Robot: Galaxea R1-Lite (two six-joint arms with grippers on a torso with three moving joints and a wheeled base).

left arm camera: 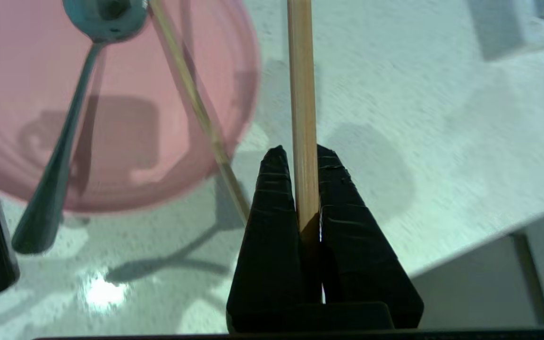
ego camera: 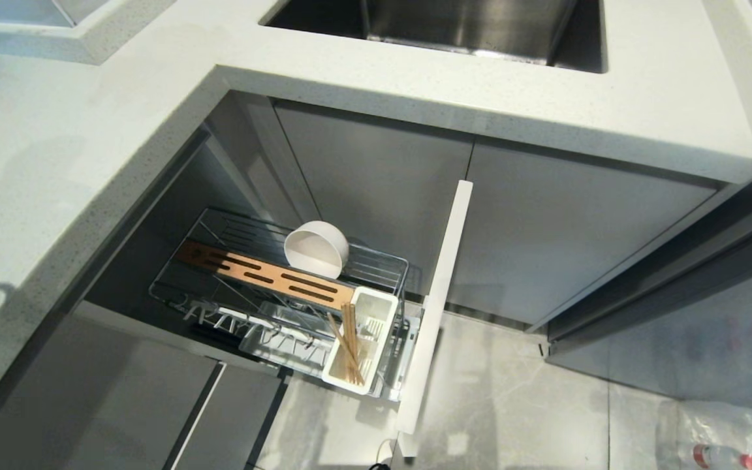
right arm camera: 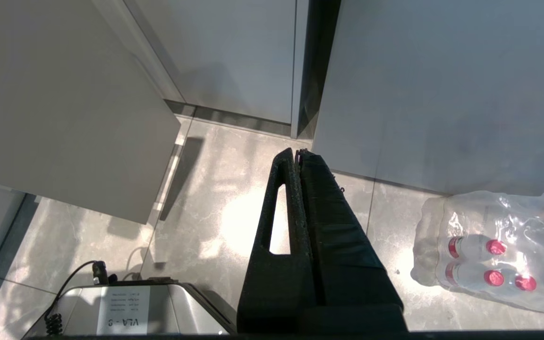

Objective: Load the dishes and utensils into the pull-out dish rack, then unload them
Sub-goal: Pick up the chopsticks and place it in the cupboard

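My left gripper (left arm camera: 302,151) is shut on a light-brown wooden chopstick (left arm camera: 301,71), held above the speckled countertop (left arm camera: 418,118). Beside it a pink plate (left arm camera: 26,94) lies on the counter, with a grey metal spoon (left arm camera: 59,165) and another chopstick (left arm camera: 196,104) resting across it. In the head view the pull-out dish rack (ego camera: 376,261) stands open below the counter. A cream-white bowl (ego camera: 316,251) leans on edge behind its wooden strip (ego camera: 265,274). More chopsticks (ego camera: 350,349) stand in the white cutlery box (ego camera: 376,307). My right gripper (right arm camera: 297,152) hangs shut and empty over the floor.
The pale drawer front (ego camera: 441,294) juts out over the floor tiles. A steel sink (ego camera: 454,26) is set into the countertop (ego camera: 56,163) at the back. A shrink-wrapped pack of bottles (right arm camera: 498,250) lies on the floor at the right, and my base (right arm camera: 125,307) shows below.
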